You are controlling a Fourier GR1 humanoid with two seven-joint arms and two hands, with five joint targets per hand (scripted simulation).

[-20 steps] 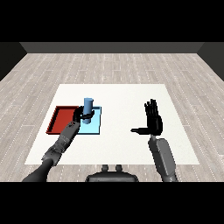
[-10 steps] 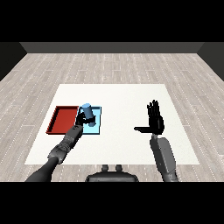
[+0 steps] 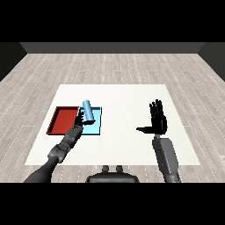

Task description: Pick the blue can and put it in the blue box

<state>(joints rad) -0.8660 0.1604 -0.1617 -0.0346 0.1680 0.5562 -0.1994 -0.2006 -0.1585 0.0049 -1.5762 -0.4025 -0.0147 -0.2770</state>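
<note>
The blue can (image 3: pixel 88 110) is lying tilted in the light blue tray (image 3: pixel 97 128) — left robot hand (image 3: pixel 79 123) at its lower end, right robot hand (image 3: pixel 157 120) spread flat.

At centre left of the frame the left hand (image 3: pixel 79 121) covers the lower end of the blue can (image 3: pixel 88 110) and part of the light blue tray (image 3: pixel 97 126) — whether its fingers curl round the can is too small to tell. Both forearms are cut off at the lower edge.
</note>
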